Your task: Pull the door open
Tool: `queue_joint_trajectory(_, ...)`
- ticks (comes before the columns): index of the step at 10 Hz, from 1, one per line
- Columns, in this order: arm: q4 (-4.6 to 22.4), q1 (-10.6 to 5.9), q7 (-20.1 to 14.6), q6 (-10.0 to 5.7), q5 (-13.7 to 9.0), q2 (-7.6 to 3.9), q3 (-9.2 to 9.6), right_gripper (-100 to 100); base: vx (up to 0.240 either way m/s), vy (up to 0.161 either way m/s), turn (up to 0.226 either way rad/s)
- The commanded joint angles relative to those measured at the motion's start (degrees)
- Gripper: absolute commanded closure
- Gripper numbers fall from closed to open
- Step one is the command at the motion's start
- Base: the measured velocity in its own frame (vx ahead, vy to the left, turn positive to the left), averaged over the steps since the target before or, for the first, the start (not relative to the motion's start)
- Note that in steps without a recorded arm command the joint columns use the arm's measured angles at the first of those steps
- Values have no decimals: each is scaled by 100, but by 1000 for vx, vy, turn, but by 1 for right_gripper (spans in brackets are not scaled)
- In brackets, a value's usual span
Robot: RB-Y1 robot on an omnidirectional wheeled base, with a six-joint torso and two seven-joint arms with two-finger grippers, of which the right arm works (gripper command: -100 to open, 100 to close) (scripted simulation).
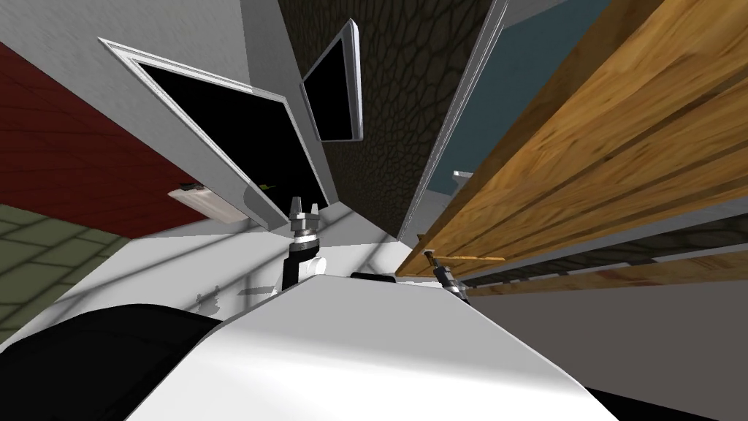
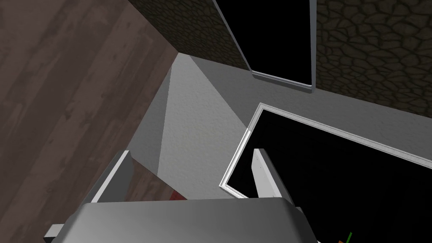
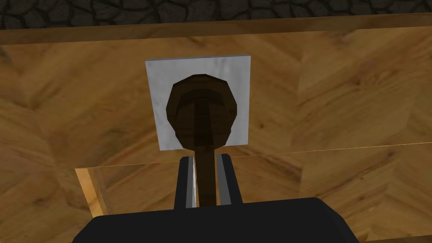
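A wooden plank door (image 1: 584, 146) runs along my right side. In the right wrist view, a dark brown lever handle (image 3: 202, 109) sits on a light grey square plate (image 3: 156, 84) on the door (image 3: 337, 93). My right gripper (image 3: 206, 162) is shut on the handle's stem, one finger pressing each side. In the head view the right gripper (image 1: 435, 262) sits at the door's near edge. My left gripper (image 1: 304, 208) is raised ahead of my chest, and its fingers (image 2: 263, 168) stand open with nothing between them.
The door's light grey frame (image 1: 453, 124) stands just left of the door, with a dark stone-patterned wall (image 1: 394, 110) beside it. A white-framed black area (image 1: 234, 139) and a framed dark panel (image 1: 332, 84) lie ahead on the left.
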Motion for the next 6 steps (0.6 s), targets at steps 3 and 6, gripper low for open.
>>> queue_joint_trajectory(3,114,-196,19,92,178,128,-122,100,-157,-48,65)
queue_joint_trajectory(6,151,-505,61,376,494,327,-402,100,-177,-66,139)
